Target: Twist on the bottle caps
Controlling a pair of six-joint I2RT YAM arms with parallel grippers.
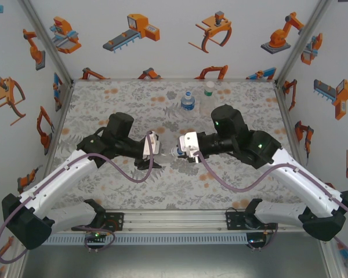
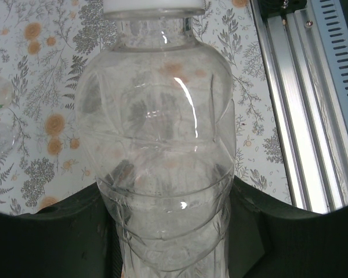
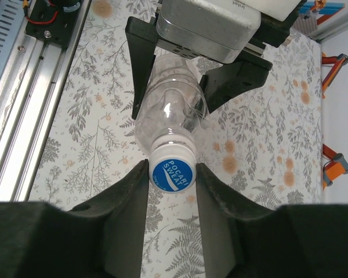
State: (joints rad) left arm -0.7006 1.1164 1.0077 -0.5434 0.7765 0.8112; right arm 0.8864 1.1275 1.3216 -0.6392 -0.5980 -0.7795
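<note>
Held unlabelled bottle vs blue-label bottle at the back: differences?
Clear unlabelled plastic bottle is held tilted, cap end up, in the left hand, right hand on its blue printed cap; clear blue-labelled bottle stands upright, untouched. Held bottle bare; standing bottle wears a blue band. Both clear.

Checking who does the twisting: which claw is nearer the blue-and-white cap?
Right. The right claw has its fingers touching either side of the cap; the left claw grips the clear bottle around its body, away from the cap.
</note>
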